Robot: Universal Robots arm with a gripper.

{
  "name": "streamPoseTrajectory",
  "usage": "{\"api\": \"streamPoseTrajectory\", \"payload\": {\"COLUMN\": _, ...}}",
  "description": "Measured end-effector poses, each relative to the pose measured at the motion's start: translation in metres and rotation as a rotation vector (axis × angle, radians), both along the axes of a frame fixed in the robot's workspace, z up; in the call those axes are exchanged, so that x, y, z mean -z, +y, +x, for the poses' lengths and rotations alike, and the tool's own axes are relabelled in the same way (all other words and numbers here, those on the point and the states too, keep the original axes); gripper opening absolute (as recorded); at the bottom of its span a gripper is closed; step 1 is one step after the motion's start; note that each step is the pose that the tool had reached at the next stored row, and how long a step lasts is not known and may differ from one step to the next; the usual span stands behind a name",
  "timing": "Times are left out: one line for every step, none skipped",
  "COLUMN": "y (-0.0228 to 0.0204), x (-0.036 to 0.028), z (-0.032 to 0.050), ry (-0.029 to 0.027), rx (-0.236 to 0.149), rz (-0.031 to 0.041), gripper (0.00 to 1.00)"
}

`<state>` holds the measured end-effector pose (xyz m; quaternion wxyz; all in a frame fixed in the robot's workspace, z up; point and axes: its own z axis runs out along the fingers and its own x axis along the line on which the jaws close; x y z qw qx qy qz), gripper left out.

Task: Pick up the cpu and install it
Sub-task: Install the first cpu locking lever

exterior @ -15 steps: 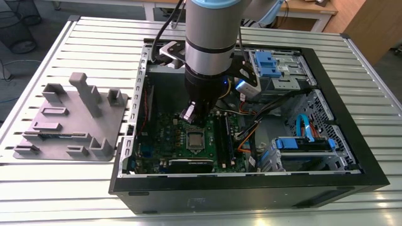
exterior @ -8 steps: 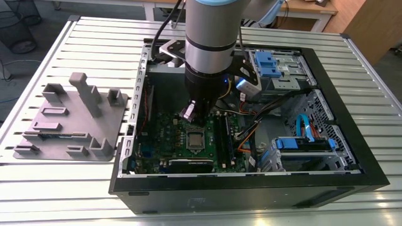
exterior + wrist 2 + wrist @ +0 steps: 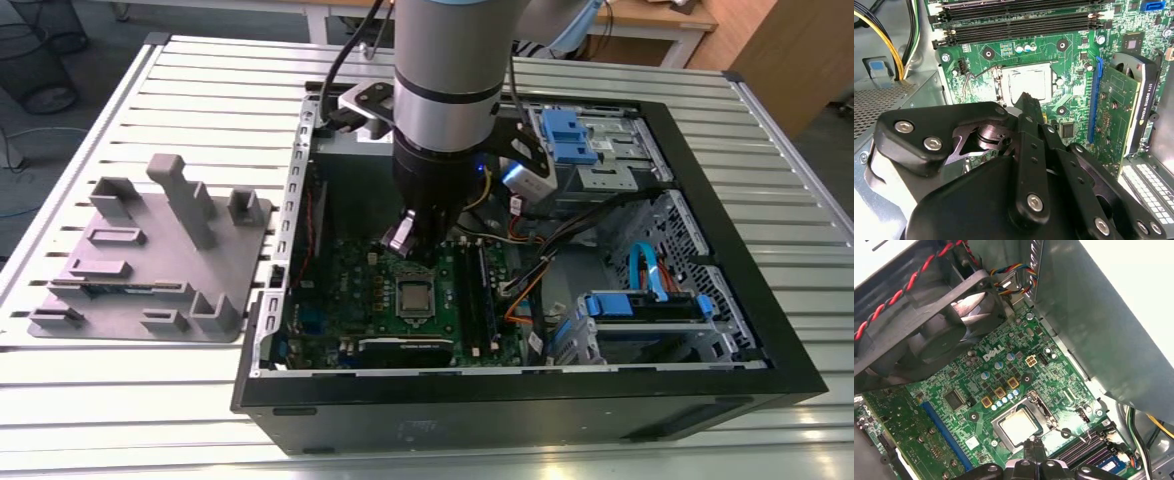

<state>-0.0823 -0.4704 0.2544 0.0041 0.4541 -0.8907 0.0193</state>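
I hold the tool (image 3: 1026, 100) just above the cpu (image 3: 1029, 82), which sits in its socket at centre frame on the motherboard (image 3: 1074, 55); its fingers look pinched narrow, holding nothing. Seating looks done; any next move calls for a straight, clean lift.

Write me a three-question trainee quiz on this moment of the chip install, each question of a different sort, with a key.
1. True or false: the chip lies in the socket on the green board.
2. Multiple choice: the pincer is (a) over the grey block stand, (b) just above the socket, (c) outside the case.
3. Short answer: in the exterior view, on which side of the computer case does the grey block stand sit?

Key
1. True: its pale metal top shows inside the socket frame in both wrist views.
2. b.
3. The exterior view's left, on the slatted table.
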Motion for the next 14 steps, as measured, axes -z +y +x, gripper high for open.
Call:
{"api": "streamPoseTrajectory", "payload": {"y": 0.0000, "x": 0.0000, "z": 0.0000, "ry": 0.0000, "rx": 0.000, "rz": 0.0000, "gripper": 0.11}}
{"api": "streamPoseTrajectory", "payload": {"y": 0.0001, "x": 0.0000, "z": 0.0000, "ry": 0.0000, "rx": 0.000, "rz": 0.0000, "gripper": 0.11}}
{"api": "streamPoseTrajectory", "payload": {"y": 0.0001, "x": 0.0000, "z": 0.0000, "ry": 0.0001, "rx": 0.000, "rz": 0.0000, "gripper": 0.11}}
{"api": "streamPoseTrajectory", "payload": {"y": 0.0001, "x": 0.0000, "z": 0.0000, "ry": 0.0000, "rx": 0.000, "rz": 0.0000, "gripper": 0.11}}
{"api": "streamPoseTrajectory", "payload": {"y": 0.0017, "x": 0.0000, "z": 0.0000, "ry": 0.0000, "rx": 0.000, "rz": 0.0000, "gripper": 0.11}}
{"api": "streamPoseTrajectory", "payload": {"y": 0.0034, "x": 0.0000, "z": 0.0000, "ry": 0.0000, "rx": 0.000, "rz": 0.0000, "gripper": 0.11}}
{"api": "streamPoseTrajectory", "payload": {"y": 0.0034, "x": 0.0000, "z": 0.0000, "ry": 0.0000, "rx": 0.000, "rz": 0.0000, "gripper": 0.11}}
{"api": "streamPoseTrajectory", "payload": {"y": 0.0034, "x": 0.0000, "z": 0.0000, "ry": 0.0000, "rx": 0.000, "rz": 0.0000, "gripper": 0.11}}
{"api": "streamPoseTrajectory", "payload": {"y": 0.0034, "x": 0.0000, "z": 0.0000, "ry": 0.0000, "rx": 0.000, "rz": 0.0000, "gripper": 0.11}}
{"api": "streamPoseTrajectory", "payload": {"y": 0.0035, "x": 0.0000, "z": 0.0000, "ry": 0.0000, "rx": 0.000, "rz": 0.0000, "gripper": 0.11}}
{"api": "streamPoseTrajectory", "payload": {"y": 0.0057, "x": 0.0000, "z": 0.0000, "ry": 0.0000, "rx": 0.000, "rz": 0.0000, "gripper": 0.11}}
{"api": "streamPoseTrajectory", "payload": {"y": 0.0080, "x": 0.0000, "z": 0.0000, "ry": 0.0000, "rx": 0.000, "rz": 0.0000, "gripper": 0.11}}
{"api": "streamPoseTrajectory", "payload": {"y": 0.0080, "x": 0.0000, "z": 0.0000, "ry": 0.0000, "rx": 0.000, "rz": 0.0000, "gripper": 0.11}}
{"api": "streamPoseTrajectory", "payload": {"y": 0.0080, "x": 0.0000, "z": 0.0000, "ry": 0.0001, "rx": 0.000, "rz": 0.0000, "gripper": 0.11}}
